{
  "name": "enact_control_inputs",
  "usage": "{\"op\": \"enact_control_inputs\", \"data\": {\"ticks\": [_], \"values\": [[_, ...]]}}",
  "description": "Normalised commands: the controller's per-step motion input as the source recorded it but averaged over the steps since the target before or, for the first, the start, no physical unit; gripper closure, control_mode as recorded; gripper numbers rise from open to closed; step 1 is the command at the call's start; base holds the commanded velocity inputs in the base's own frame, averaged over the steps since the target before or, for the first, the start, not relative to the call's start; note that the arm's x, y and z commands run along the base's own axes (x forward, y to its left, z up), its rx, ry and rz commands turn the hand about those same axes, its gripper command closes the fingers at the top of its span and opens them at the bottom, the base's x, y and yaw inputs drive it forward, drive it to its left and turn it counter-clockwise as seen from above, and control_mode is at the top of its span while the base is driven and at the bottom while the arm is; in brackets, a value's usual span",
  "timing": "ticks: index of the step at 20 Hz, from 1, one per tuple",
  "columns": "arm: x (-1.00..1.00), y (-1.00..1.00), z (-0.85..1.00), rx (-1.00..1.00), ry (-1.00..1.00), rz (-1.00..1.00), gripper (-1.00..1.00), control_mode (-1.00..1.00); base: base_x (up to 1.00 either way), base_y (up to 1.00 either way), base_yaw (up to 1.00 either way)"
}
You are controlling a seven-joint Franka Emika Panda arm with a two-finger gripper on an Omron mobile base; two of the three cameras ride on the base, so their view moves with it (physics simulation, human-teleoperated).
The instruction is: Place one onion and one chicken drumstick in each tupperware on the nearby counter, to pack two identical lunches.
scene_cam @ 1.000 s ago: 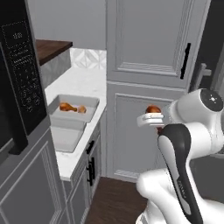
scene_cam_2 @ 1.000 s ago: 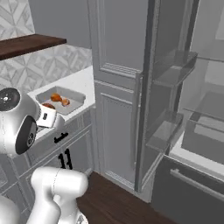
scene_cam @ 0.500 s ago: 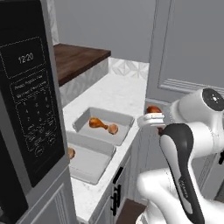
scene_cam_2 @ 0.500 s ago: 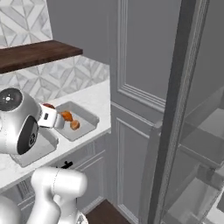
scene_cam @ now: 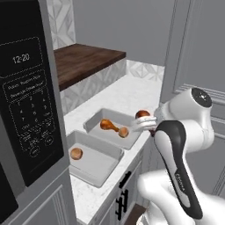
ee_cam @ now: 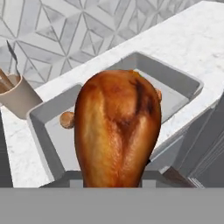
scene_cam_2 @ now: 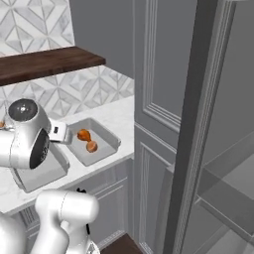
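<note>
from my seat, starting at the left of the left base view, i see the microwave point(scene_cam: 26, 105) with its dark keypad panel reading 12:20. just right of it on the counter point(scene_cam: 132, 94) sits the near tupperware point(scene_cam: 94, 158), and one onion point(scene_cam: 76, 153) rests inside at its left end. the far tupperware point(scene_cam: 103, 121) lies just beyond it, touching or nearly so, and it holds a chicken drumstick point(scene_cam: 108, 125) with a second onion point(scene_cam: 124, 132) right beside its thin end. above and behind both runs the dark wooden shelf point(scene_cam: 83, 59). further right, my gripper point(scene_cam: 147, 124) hangs at the right rim of the far tupperware, over the counter edge, clenched on the held drumstick point(scene_cam: 142, 114), whose rounded end pokes up above the fingers.

in the right base view the arm's round joint covers the gripper; the far tupperware point(scene_cam_2: 106, 135) shows to its right with its drumstick point(scene_cam_2: 84, 134) and onion point(scene_cam_2: 92, 146) inside, and the tall grey cabinet door point(scene_cam_2: 158, 99) stands to the right of the counter.

in the hand view a tan cup point(ee_cam: 17, 98) with utensils stands at the left by the tiled wall. the held drumstick point(ee_cam: 117, 131) rises bulbous-end up from between the fingers, in front of a tupperware point(ee_cam: 179, 83), where an onion point(ee_cam: 67, 119) peeks out at the drumstick's left.
</note>
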Motion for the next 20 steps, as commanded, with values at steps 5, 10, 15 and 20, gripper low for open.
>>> {"op": "enact_control_inputs", "data": {"ticks": [5, 10, 15, 20], "values": [[0.51, 0.63, -0.71, -0.05, 0.07, 0.35, 1.00, -1.00, 0.00, 0.00, 0.00], [0.25, 0.61, -0.61, -0.13, 0.04, 0.34, 1.00, -1.00, 0.00, 0.00, 0.00], [0.13, 0.73, -0.32, -0.04, 0.14, -0.11, 1.00, -1.00, 0.00, 0.00, 0.00], [0.26, 0.28, -0.33, -0.01, 0.09, 0.00, 1.00, -1.00, 0.00, 0.00, 0.00]]}}
